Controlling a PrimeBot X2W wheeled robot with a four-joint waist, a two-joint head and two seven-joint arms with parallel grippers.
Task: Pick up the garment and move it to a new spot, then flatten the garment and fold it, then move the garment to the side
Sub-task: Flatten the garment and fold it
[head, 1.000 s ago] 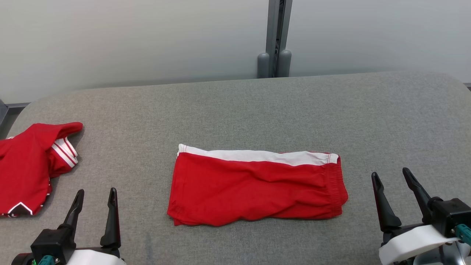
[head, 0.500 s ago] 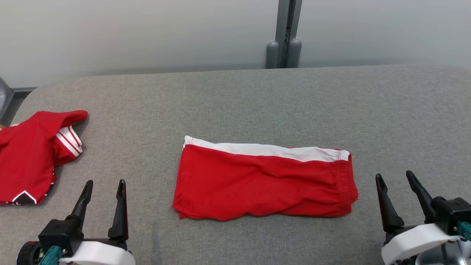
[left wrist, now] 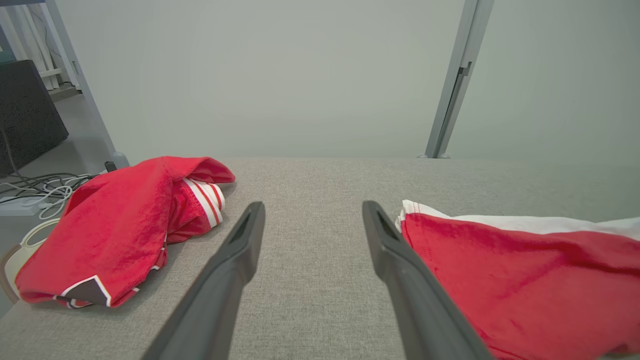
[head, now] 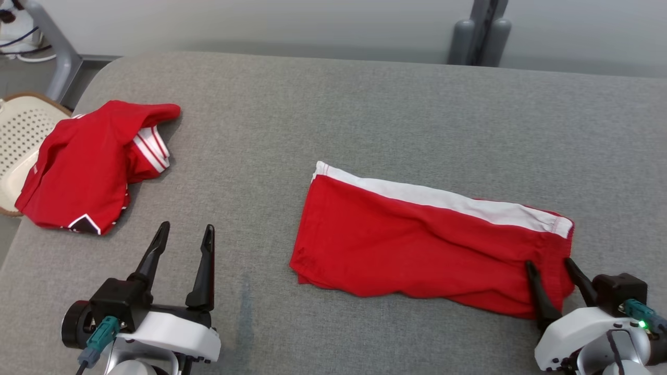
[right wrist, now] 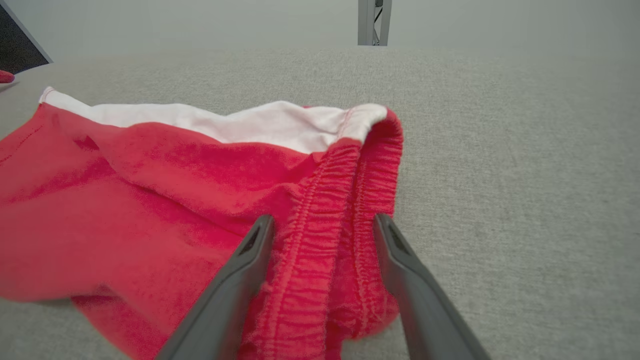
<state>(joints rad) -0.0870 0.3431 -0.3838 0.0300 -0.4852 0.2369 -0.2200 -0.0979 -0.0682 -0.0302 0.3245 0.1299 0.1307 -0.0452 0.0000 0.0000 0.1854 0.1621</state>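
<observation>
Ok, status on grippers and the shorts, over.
Left gripper open, over bare table. Right gripper open, astride waistband of folded red shorts, not gripping. Red jersey far left, out of the way.

The shorts are lying on the tabletop, right of centre. The shirt is lying at the far left edge. The left gripper is hovering near left, between them. The right gripper is sitting near right, its jaws straddling the shorts' right end.

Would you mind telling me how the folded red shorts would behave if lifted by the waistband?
Probably floppy: the red shorts lie in soft wrinkles, so they should sag and may unfold. The gathered waistband looks thick, likely giving the open right claw decent grip.
</observation>
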